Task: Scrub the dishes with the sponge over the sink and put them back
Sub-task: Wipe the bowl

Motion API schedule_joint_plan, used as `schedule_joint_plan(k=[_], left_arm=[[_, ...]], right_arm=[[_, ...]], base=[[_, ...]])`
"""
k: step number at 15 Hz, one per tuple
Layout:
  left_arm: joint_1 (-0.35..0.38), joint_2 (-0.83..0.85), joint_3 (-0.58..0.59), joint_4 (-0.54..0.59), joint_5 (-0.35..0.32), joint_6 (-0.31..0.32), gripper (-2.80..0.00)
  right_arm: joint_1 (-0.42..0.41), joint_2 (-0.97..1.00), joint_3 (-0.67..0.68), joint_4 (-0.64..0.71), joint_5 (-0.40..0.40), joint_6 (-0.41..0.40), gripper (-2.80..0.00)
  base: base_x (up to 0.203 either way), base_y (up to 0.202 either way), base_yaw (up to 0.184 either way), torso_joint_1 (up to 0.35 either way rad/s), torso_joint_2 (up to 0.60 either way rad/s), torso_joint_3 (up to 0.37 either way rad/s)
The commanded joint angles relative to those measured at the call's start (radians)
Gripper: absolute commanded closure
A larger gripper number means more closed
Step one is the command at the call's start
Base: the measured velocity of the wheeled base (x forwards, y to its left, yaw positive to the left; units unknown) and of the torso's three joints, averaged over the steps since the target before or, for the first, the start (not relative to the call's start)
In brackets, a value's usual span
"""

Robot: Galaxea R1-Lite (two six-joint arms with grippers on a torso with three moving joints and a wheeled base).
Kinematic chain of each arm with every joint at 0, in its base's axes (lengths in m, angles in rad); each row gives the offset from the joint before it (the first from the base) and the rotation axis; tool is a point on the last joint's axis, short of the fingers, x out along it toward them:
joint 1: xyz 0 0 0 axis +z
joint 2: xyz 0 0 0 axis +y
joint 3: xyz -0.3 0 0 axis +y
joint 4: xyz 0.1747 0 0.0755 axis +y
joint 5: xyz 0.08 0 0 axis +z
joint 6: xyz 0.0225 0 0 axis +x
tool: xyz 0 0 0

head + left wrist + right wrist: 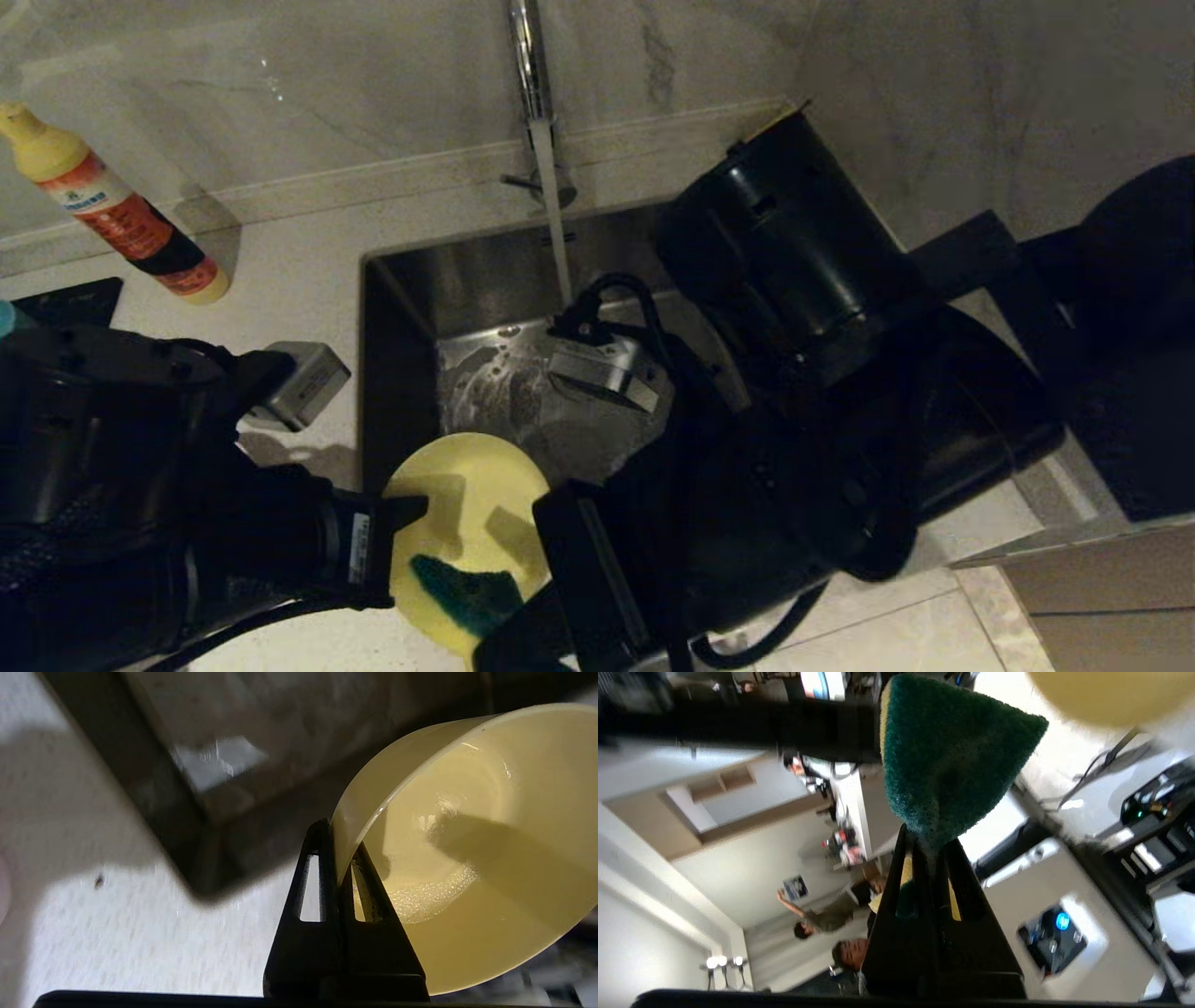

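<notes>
Jaws clamped: left on yellow bowl [467, 849], right on sponge [948, 760].

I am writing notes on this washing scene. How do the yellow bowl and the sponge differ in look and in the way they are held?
The yellow bowl is smooth, round and pale; the sponge shows a rough dark green face. The left gripper pinches the bowl's thin rim, while the right gripper squeezes the sponge's soft body. Shared: both are clamped in shut grippers at the sink's near edge.

Dim light falls on a marble-veined wall [373, 84] behind the pale speckled countertop [280, 252].
</notes>
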Motion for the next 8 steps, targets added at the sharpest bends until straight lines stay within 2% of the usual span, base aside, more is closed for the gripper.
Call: schedule_joint_plan(k=[1,4,8], left_arm=[[-0.016,0.024,0.021,-0.029,0.004,-0.005,0.00],[-0.016,0.015,0.021,-0.029,0.004,-0.007,0.00],[-0.016,-0.010,0.017,-0.029,0.006,-0.008,0.00]], right_arm=[[-0.022,0.075,-0.070,0.019,0.002,0.005,0.00],[-0.033,0.131,-0.126,0.068,-0.035,0.006,0.00],[-0.074,0.147,-0.136,0.069,-0.039,0.012,0.00]], base=[[0.000,0.000,0.000,0.000,0.00,0.000],[0.000,0.000,0.000,0.000,0.00,0.000],[0.000,0.000,0.000,0.000,0.00,0.000]])
